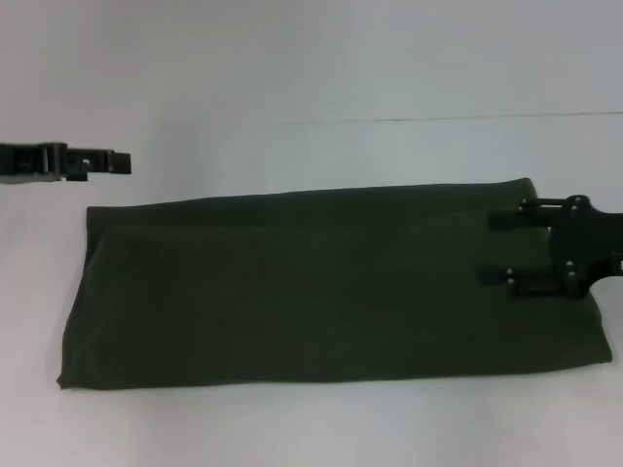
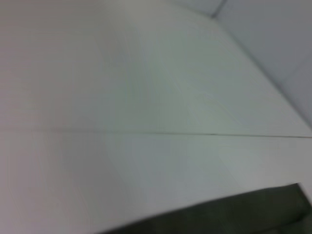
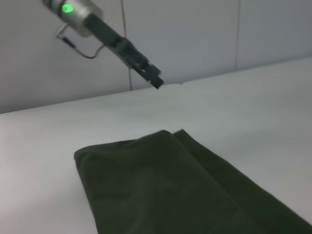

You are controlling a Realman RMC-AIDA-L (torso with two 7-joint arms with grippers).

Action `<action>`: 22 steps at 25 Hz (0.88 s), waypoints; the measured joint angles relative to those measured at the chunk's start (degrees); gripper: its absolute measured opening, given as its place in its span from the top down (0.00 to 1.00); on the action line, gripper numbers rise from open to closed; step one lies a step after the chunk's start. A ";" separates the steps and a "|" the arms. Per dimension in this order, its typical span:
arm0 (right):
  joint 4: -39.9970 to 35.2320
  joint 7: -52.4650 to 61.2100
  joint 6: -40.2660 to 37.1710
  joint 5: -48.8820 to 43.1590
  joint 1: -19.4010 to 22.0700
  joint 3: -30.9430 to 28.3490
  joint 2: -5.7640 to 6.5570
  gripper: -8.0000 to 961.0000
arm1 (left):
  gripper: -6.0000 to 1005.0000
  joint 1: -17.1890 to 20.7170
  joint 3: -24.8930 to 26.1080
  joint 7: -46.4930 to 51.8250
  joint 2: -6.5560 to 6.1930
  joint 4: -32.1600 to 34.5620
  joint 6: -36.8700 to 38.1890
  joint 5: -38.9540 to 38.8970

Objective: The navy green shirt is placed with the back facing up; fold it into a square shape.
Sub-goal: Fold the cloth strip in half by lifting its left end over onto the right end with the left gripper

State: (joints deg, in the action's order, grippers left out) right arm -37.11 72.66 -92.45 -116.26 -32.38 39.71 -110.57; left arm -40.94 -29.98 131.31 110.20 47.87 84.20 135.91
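The shirt lies flat on the white surface as a long dark band, plain side up, its length running across the robot's front. A layer line along its far edge suggests the sides are already turned in, so the lengthwise folds look done and what remains, by my judgement, is the crosswise fold that shortens the band to a square.

The right pincer is over the shirt's right end, its two fingers spread apart and pointing along the cloth toward the shirt's middle. Whether they touch the fabric or only hover above it cannot be told. Nothing is clamped between them.

The left pincer is off the shirt, above bare surface just beyond the shirt's far left corner; the right wrist view shows it raised well clear of the cloth. Whether its fingers are apart or together cannot be told.

The next move likely calls for the right pincer to catch all layers at the shirt's right edge and carry that end over toward the left end, keeping edges aligned. A thin bite would take only the top layer and spoil the earlier folds.
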 joint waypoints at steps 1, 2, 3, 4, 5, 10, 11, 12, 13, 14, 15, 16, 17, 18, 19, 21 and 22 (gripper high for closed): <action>-0.03 -0.60 -0.57 0.01 -0.06 -0.18 0.35 0.16 | 0.12 -0.72 0.00 2.24 -0.35 -0.09 0.28 1.67; -0.12 -0.98 -1.09 -0.01 -0.15 -0.24 0.60 0.16 | 0.13 -1.73 -0.06 5.44 -0.75 -0.20 0.82 3.78; -0.29 -1.17 -1.44 -0.08 -0.24 -0.24 0.86 0.16 | 0.13 -2.61 -0.28 8.99 -1.15 -0.26 1.67 6.05; -0.46 -1.22 -1.95 -0.14 -0.32 -0.24 1.06 0.16 | 0.13 -3.14 -0.52 10.99 -1.33 -0.26 2.09 7.23; -0.66 -1.25 -2.51 -0.17 -0.38 -0.24 1.28 0.16 | 0.13 -3.57 -0.85 13.21 -1.47 -0.28 2.61 8.68; -1.19 -2.75 -4.63 -0.18 -0.47 -0.23 1.89 0.16 | 0.13 -5.04 -2.16 21.96 -2.11 -1.18 3.06 15.09; -1.19 -3.04 -4.53 -0.21 -0.50 -0.21 1.89 0.16 | 0.13 -5.12 -1.97 22.36 -2.18 -1.47 3.15 15.12; -1.18 -3.31 -4.38 -0.25 -0.52 -0.13 1.87 0.16 | 0.13 -5.15 -1.78 22.44 -2.18 -1.66 3.27 14.86; -1.14 -3.50 -4.18 -0.28 -0.58 -0.02 1.84 0.16 | 0.13 -5.11 -1.71 22.15 -2.02 -1.77 3.39 14.46; -1.12 -3.56 -4.12 -0.31 -0.58 0.12 1.79 0.16 | 0.13 -4.99 -1.76 21.68 -1.78 -1.85 3.34 14.24; -1.16 -3.58 -4.15 -0.31 -0.53 0.19 1.71 0.16 | 0.13 -4.81 -1.88 20.89 -1.43 -2.12 3.00 14.01; -1.27 -3.58 -4.35 -0.32 -0.42 0.22 1.59 0.16 | 0.13 -4.58 -2.01 20.13 -1.10 -2.56 2.69 13.98; -1.40 -3.58 -4.67 -0.32 -0.28 0.18 1.49 0.16 | 0.13 -4.39 -1.93 19.12 -0.88 -3.45 1.97 13.81; -1.50 -3.58 -5.06 -0.32 -0.15 0.06 1.42 0.16 | 0.13 -4.13 -1.79 18.34 -0.70 -4.48 1.42 13.57; -1.53 -3.59 -5.44 -0.32 -0.11 -0.07 1.40 0.16 | 0.13 -3.97 -1.67 17.75 -0.67 -5.34 1.00 13.07; -1.58 -3.59 -5.91 -0.32 -0.03 -0.15 1.39 0.16 | 0.13 -3.55 -1.61 16.68 -0.54 -6.74 0.52 11.55; -1.59 -3.58 -5.89 -0.32 -0.03 -0.15 1.35 0.16 | 0.13 -3.32 -1.61 16.17 -0.44 -7.16 0.42 10.90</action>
State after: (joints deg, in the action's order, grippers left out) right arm -38.70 69.08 -98.34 -116.58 -32.41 39.55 -109.22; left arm -44.26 -31.58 147.48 109.76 40.70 84.62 146.80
